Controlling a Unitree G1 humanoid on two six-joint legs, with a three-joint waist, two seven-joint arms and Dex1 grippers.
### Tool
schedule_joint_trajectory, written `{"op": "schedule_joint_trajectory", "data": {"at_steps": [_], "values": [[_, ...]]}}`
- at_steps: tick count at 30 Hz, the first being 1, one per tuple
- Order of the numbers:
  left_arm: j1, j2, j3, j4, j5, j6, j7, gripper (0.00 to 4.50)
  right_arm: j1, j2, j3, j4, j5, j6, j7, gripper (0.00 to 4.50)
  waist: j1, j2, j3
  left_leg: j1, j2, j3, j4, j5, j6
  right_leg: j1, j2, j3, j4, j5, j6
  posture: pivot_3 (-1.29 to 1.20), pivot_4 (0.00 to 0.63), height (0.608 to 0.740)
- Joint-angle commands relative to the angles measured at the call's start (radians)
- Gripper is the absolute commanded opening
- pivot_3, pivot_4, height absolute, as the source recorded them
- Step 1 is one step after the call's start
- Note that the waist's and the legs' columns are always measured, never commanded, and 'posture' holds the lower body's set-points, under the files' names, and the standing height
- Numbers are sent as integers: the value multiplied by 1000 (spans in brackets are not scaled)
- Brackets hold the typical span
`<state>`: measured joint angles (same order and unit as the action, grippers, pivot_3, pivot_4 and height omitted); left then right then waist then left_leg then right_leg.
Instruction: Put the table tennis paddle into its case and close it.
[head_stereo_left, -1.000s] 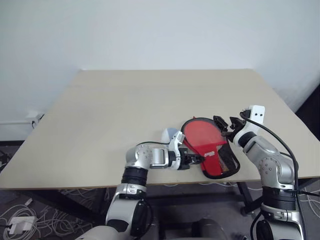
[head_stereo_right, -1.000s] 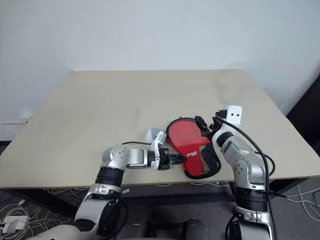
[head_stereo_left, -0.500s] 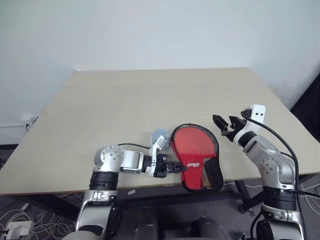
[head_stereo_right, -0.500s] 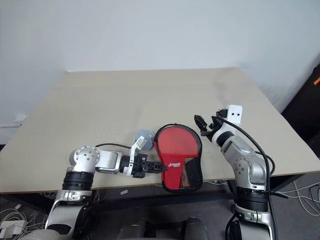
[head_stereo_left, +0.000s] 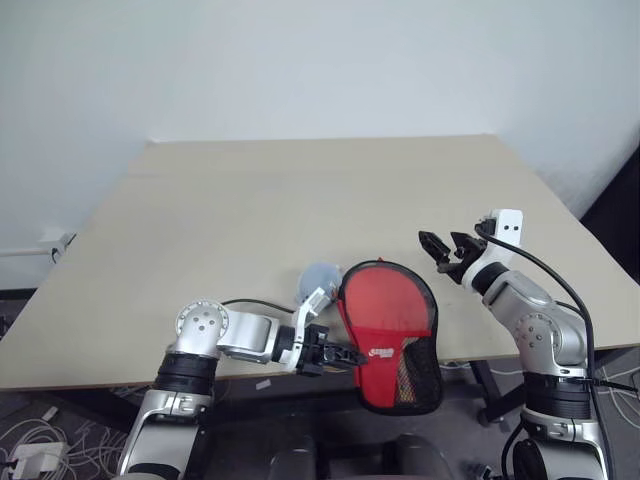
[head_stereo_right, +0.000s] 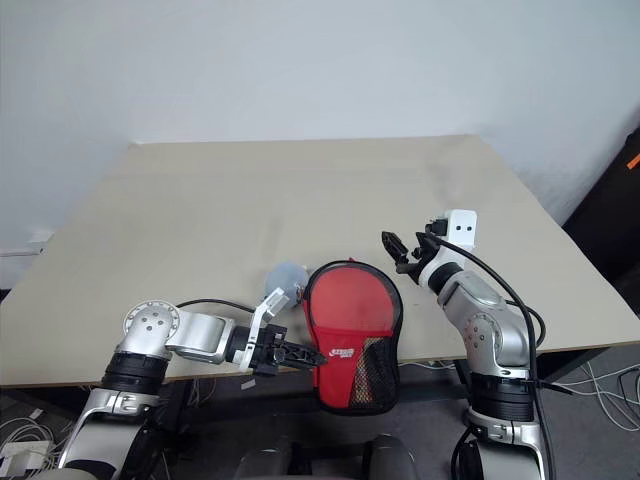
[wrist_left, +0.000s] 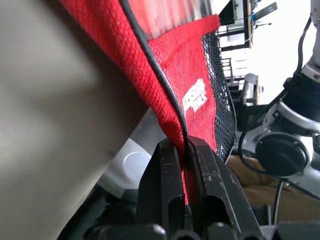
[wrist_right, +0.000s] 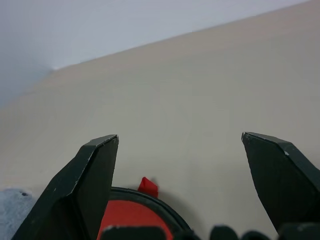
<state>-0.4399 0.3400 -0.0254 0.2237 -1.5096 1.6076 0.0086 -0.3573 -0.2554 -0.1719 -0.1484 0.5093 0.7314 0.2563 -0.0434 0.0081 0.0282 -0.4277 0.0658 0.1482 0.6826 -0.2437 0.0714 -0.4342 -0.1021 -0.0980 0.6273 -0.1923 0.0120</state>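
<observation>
Hanging half over the near edge of the beige table (head_stereo_left: 250, 200), the case (head_stereo_left: 392, 335) is pinched at its rim by the left gripper (head_stereo_left: 350, 354). Beyond it, the right gripper (head_stereo_left: 440, 246) hovers spread, empty. White wall (head_stereo_left: 320, 60) behind.

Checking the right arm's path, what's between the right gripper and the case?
Only bare table separates the open right gripper from the case, seen in the left eye view.

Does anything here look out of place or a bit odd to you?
Yes. The case hangs half off the near edge of the table, its lower part dangling over the floor. The left end effector is pinched shut on its black rim, while the right end effector is open, apart from it.
</observation>
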Motion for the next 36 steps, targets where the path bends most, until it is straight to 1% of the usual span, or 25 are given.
{"op": "schedule_joint_trajectory", "data": {"at_steps": [1,4,5,7,13,14,16,19,21,23,25,28,31,33,36], "values": [[-9,-15,21,-36,-14,4,26,39,-24,-14,16,-32,-3,-8,20,4279,-1,0,0,0,0,0,0,0,0,0,0,0,0,0,0,0,0,724],[0,-19,29,-100,1,-17,25,39,-23,-12,20,-30,-6,-10,17,4279,-1,0,0,0,0,1,0,0,0,0,0,0,0,0,0,0,0,724],[3,-19,34,-101,4,-21,29,257,-23,-11,22,-29,-7,-11,16,4279,-1,0,0,0,0,1,0,0,0,0,0,0,0,0,0,0,0,724],[7,-19,46,-93,2,-27,45,783,-23,-12,24,-28,-8,-12,13,4279,-1,0,0,0,0,1,0,0,0,0,0,0,0,0,0,0,0,724],[-7,10,82,-51,-2,-17,74,2847,-17,-21,35,-35,2,8,27,4279,-1,0,0,0,0,1,0,0,0,0,0,0,0,0,0,0,0,724],[-7,21,91,-50,3,-14,75,2847,-13,-26,39,-39,3,14,33,4279,-1,0,0,0,0,1,0,0,0,0,0,0,0,0,0,0,0,724],[2,64,84,-124,20,1,14,2847,-4,-36,50,-47,5,23,50,4279,-2,0,0,0,0,1,0,0,0,0,0,0,0,0,0,0,0,724],[18,124,86,-184,22,4,-50,2847,15,-51,75,-71,14,30,90,4279,-2,0,0,0,0,2,-1,0,-1,-1,0,0,0,0,0,0,0,724],[25,158,89,-222,40,-5,-104,2847,20,-51,81,-81,19,33,100,4279,-2,0,0,0,0,3,-1,0,-1,-2,0,1,0,0,0,0,0,724],[17,196,121,-260,32,-29,-194,2847,31,-55,89,-107,36,44,128,4279,-1,0,0,0,0,3,-2,0,-2,-2,0,1,0,0,0,0,0,724],[-1,250,129,-313,85,-82,-304,2847,43,-60,102,-130,51,59,156,4279,-1,0,0,0,0,3,-2,0,-2,-2,0,1,0,0,0,0,0,724],[-24,308,92,-349,201,-183,-442,2847,55,-66,120,-143,51,64,175,4279,-1,0,0,0,0,5,-3,0,-3,-4,0,2,0,0,0,0,0,724],[-92,324,52,-294,331,-288,-530,2875,39,-82,192,-113,-7,78,170,3678,-1,0,0,0,0,7,-4,1,-3,-5,0,2,0,0,0,0,0,724],[-144,311,34,-233,409,-335,-550,2875,24,-88,238,-80,-45,90,160,3031,-1,-1,0,-1,0,10,-4,1,-4,-4,0,1,0,0,0,0,0,724],[-181,306,1,-203,510,-404,-594,2875,11,-89,268,-41,-73,118,150,1967,-3,-1,0,-1,0,10,-5,1,-4,-6,0,2,0,0,0,0,0,724]]}}
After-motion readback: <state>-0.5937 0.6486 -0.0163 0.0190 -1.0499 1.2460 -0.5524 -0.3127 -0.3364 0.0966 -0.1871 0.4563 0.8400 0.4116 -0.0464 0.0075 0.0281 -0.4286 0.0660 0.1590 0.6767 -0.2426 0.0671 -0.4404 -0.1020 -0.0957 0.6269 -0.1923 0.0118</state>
